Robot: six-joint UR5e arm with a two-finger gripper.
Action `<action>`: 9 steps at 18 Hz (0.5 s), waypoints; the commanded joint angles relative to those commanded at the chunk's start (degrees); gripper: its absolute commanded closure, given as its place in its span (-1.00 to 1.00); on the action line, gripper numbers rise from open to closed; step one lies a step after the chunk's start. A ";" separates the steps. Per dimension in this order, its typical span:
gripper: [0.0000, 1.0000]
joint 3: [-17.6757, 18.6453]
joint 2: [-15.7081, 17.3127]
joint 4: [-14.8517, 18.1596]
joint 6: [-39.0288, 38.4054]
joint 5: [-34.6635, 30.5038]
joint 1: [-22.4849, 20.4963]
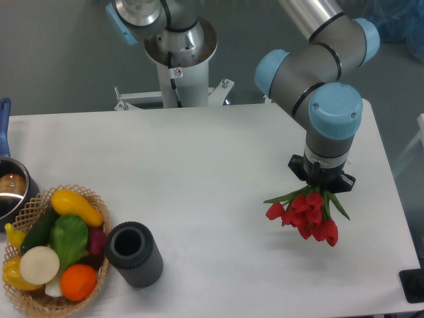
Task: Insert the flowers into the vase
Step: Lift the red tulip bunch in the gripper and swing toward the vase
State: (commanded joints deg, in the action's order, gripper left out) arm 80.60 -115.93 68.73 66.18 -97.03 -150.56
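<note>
Seen from above: smooth white table (218, 165), matte and flat. At the right side, grey tubular arm with light-blue rounded joint caps, pointing straight down over the table. Tool (321, 189) mostly hidden under the black wrist flange; fingers not visible, so spread or pressed together cannot be told. Directly beneath, the flowers (308, 213): a tight cluster of glossy red tulip buds, oval and pointed, with narrow green leaves fanning left and right. Stems run up under the flange, apparently gripped there, though the contact itself is out of sight.

Well apart, at the lower left, the vase (134, 254): a dark grey cylinder with fine vertical ribs and a thick rounded rim, mouth open, seemingly upright on the table. Just beside it, touching or nearly so, a woven wicker basket (99, 202) holding smooth plastic produce in yellow, green, white, orange and purple. At the far left edge, a shiny steel pot (10, 189) with a blue handle.
</note>
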 joint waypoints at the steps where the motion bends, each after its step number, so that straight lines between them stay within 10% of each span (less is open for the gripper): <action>1: 1.00 0.00 0.00 -0.09 -0.09 0.17 0.00; 9: 1.00 -2.90 0.44 -2.28 -0.88 11.14 -1.05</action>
State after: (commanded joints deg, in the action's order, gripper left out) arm 77.70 -115.49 66.45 65.30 -85.89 -151.61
